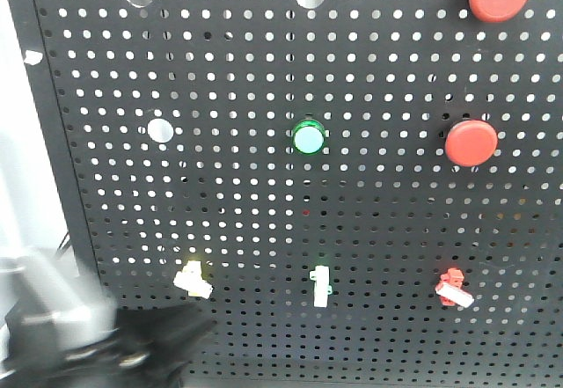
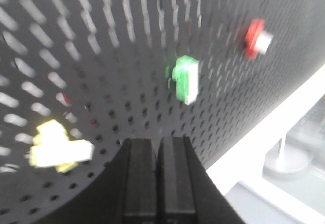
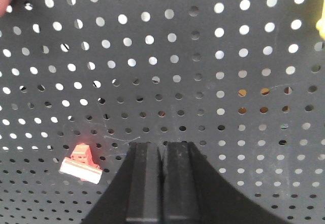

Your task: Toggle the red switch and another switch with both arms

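Well, both tools are pressed shut, and neither has hold of anything. In the left wrist view the left tool point(image 2: 157, 144) has its two black fingers point(image 2: 139, 178) flat together, tips near the pegboard point(image 2: 117, 66). The yellow switch point(image 2: 57, 147) sits just left of the tips, apart from them. The green switch point(image 2: 186, 78) is up and right of them, and the red switch point(image 2: 256, 38) is further right again. I cannot tell whether the tips touch the board.

The right tool point(image 3: 161, 146) is the same, fingers point(image 3: 179, 183) together with no gap, facing bare board. The red switch is low on its left, near but not touching, its white lever pointing down and right.

From the front, the three switches sit in one row low on the board, well apart, with plain perforated panel between them. The left arm point(image 1: 132, 348) is a dark blur at the lower left corner, below the yellow switch. The board's left edge runs just beside it. A green lamp point(image 1: 309, 138) and two red push-buttons point(image 1: 471, 142) stand higher up, clear of the row. In the left wrist view the board's lower edge gives onto a white table point(image 2: 284, 188).
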